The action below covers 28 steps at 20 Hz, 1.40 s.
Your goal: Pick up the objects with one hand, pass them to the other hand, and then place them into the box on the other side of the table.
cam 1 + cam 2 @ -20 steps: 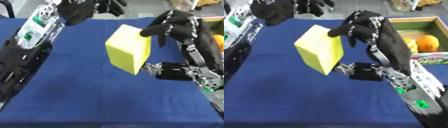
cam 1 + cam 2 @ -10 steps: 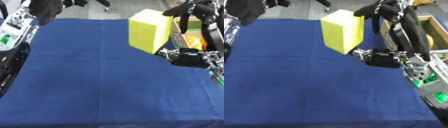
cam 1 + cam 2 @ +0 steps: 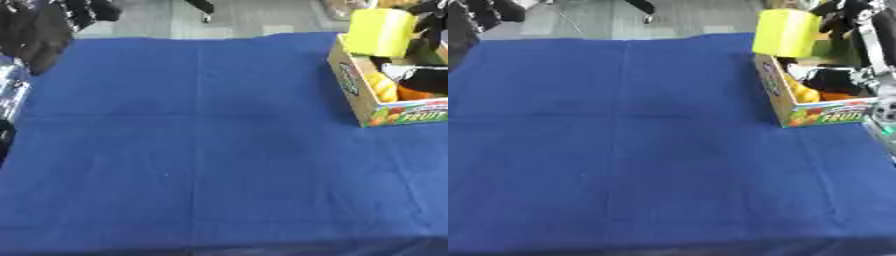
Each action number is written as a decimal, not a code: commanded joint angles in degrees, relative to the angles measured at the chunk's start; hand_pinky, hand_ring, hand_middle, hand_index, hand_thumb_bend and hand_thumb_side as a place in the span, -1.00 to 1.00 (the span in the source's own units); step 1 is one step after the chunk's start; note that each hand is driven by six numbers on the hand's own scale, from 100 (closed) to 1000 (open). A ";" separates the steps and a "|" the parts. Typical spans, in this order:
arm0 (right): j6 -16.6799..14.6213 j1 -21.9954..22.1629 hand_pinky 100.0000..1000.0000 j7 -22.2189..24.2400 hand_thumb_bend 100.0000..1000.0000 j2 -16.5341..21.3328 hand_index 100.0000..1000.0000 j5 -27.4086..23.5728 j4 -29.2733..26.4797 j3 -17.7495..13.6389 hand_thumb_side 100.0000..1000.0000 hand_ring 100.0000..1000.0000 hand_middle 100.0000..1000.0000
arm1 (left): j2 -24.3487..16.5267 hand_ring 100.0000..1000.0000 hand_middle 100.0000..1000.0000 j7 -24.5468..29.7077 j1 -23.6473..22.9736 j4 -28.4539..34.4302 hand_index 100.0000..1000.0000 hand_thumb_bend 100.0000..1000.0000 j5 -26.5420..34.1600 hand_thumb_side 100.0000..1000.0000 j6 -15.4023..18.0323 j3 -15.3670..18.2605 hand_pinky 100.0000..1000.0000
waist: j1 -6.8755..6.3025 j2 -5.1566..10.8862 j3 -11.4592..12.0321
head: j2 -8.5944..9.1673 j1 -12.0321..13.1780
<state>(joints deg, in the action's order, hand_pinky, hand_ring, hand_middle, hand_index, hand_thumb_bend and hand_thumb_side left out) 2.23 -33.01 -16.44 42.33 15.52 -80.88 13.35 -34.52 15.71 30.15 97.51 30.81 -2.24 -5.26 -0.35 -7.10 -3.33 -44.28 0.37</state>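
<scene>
— What is the right hand [image 3: 843,11] doing?
— It is gripping the yellow block [image 3: 786,32], with dark fingers curling round the block's far side. It is holding the block in the air over the far-left corner of the cardboard box [image 3: 785,107].
— And what is sitting in the box?
— Orange and yellow fruit-like things [image 3: 801,92] are lying against its left wall; a dark part of the arm is covering the rest.
— And the left hand [image 3: 39,37]?
— It is showing at the upper left edge, above the blue cloth [image 3: 192,150], holding nothing. Its fingers are looking dark and blurred, so I cannot tell how far open they are.
</scene>
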 commanded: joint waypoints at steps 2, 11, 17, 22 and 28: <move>-1.50 -4.68 0.12 4.03 -0.32 -0.99 -0.38 3.13 15.52 -4.37 -0.74 0.20 -0.75 | -0.04 0.32 0.25 -1.58 -0.88 3.47 0.33 -0.49 -1.16 0.58 0.27 2.31 0.59 | 0.15 1.73 0.76 | 0.16 -1.52; -4.44 -10.40 0.35 9.76 0.07 -2.00 0.42 14.51 36.65 -9.74 -0.25 0.46 -0.51 | 2.19 0.31 0.23 -3.31 -4.47 6.94 0.33 -0.49 -2.42 0.58 1.19 4.30 0.58 | -0.25 1.40 3.06 | 0.16 -3.66; -4.42 -10.18 0.44 10.55 0.26 -1.13 0.64 17.49 37.40 -11.21 -0.06 0.53 -0.34 | 3.10 0.30 0.22 -3.89 -6.83 6.80 0.33 -0.48 -2.03 0.59 0.95 4.93 0.59 | -0.26 1.37 3.03 | 0.16 -5.30; -5.55 -9.55 0.59 12.63 0.28 0.41 0.76 17.10 35.61 -11.45 -0.08 0.65 -0.03 | 3.76 0.31 0.22 -3.78 -7.68 6.86 0.33 -0.48 -2.29 0.59 1.19 5.19 0.59 | 0.04 1.41 2.71 | 0.16 -5.99; -7.63 -7.91 0.72 16.69 0.24 4.06 0.80 14.65 28.91 -12.15 -0.20 0.80 0.12 | 4.22 0.31 0.22 -3.56 -8.61 6.74 0.33 -0.47 -2.53 0.59 1.49 5.55 0.59 | 0.61 1.29 2.40 | 0.16 -6.75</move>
<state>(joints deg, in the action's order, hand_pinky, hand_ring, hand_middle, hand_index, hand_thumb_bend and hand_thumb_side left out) -5.00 -40.16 -0.53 42.97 30.90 -49.59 1.97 -29.61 12.09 21.10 103.35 28.57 -1.03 -0.53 -0.35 -7.10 -0.86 -44.28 -6.09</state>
